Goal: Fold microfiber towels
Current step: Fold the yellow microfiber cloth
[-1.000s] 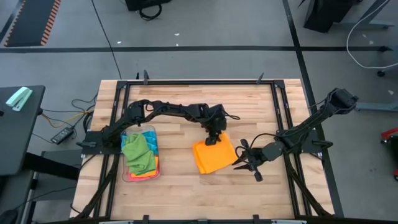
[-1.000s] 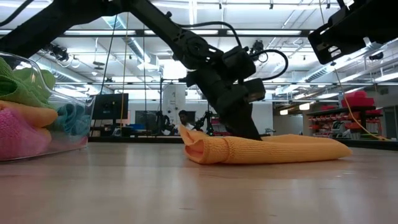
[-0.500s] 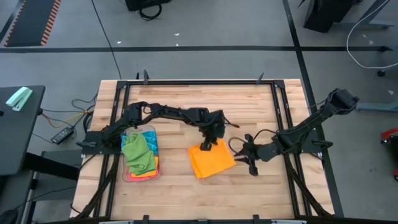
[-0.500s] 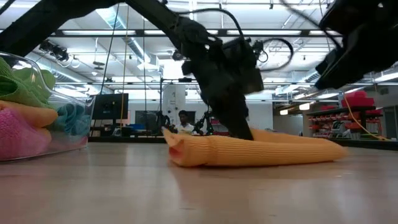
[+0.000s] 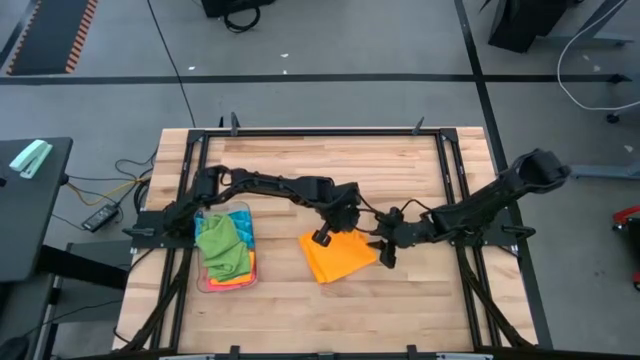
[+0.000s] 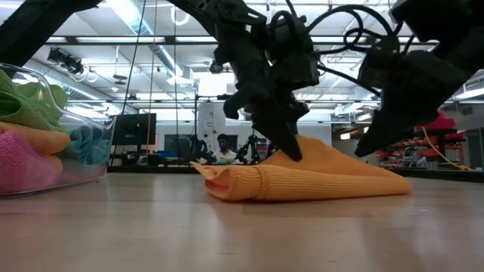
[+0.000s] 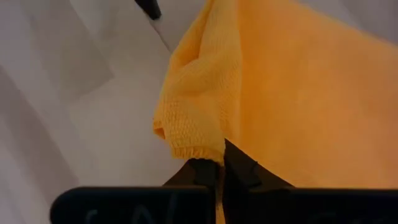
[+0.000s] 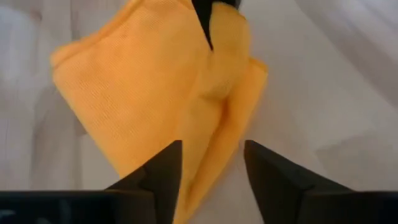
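Folding is midway: the left hand [image 5: 322,238] pinches an edge of the orange towel [image 5: 338,258], lifted mid-tabletop. The right hand [image 5: 385,252], fingers apart, holds nothing at its right edge. Green, pink and blue towels [image 5: 222,248] wait in the clear tray [image 5: 245,214], far left.

The left gripper [image 5: 336,232] now pinches the orange towel [image 5: 338,258], lifting its edge; the right gripper [image 5: 386,247] moves in beside it, fingers apart.
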Robot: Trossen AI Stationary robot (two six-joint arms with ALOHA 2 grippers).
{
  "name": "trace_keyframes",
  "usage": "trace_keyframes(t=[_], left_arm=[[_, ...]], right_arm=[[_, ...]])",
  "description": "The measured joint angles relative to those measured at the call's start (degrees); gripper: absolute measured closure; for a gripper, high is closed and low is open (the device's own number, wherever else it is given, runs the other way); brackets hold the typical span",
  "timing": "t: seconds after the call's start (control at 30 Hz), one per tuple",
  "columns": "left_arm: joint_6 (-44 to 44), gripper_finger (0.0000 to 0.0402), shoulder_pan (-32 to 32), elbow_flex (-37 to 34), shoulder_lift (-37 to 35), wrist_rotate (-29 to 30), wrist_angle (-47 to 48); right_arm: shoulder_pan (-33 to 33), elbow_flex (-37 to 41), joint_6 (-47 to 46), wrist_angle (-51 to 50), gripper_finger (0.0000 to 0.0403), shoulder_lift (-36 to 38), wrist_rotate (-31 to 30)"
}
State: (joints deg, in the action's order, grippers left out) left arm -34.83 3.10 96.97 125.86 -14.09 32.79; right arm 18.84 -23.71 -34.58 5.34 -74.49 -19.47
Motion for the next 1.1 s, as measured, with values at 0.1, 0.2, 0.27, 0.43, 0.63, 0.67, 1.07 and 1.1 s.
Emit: trace_keyframes(t=[0.1,0.2,0.27,0.43,0.63,0.67,1.07,1.1], left_arm=[[-1.7,0.0392,-0.9,0.0,0.0,3.0,-0.3],[-1.4,0.0392,-0.9,0.0,0.0,3.4,-0.4],[-0.4,0.0392,-0.9,0.1,0.0,4.3,-0.2],[-0.1,0.0392,-0.7,0.1,-1.4,4.6,0.2],[0.3,0.0392,-0.7,0.1,-3.2,4.5,0.1],[0.6,0.0392,-0.7,0.1,-3.4,4.5,0.0],[1.2,0.0392,-0.8,0.1,-3.4,4.5,0.2],[1.2,0.0392,-0.8,0.1,-3.4,4.5,0.1]], right_arm=[[-1.1,0.0,-0.5,3.2,0.0192,-1.4,1.5],[-1.6,0.0,-0.7,4.7,0.0164,-1.5,1.8],[-2.0,0.0,-0.8,4.7,0.0151,-1.5,1.7],[-3.9,0.0,-1.1,5.7,0.0134,-4.2,1.3],[-7.1,0.0,1.4,9.3,0.0132,-8.5,1.6],[-7.6,0.0,2.0,9.4,0.0132,-8.9,1.8],[-11.7,0.0,7.6,16.0,0.0157,-10.3,11.3],[-11.9,0.0,7.6,15.6,0.0169,-10.4,11.9]])
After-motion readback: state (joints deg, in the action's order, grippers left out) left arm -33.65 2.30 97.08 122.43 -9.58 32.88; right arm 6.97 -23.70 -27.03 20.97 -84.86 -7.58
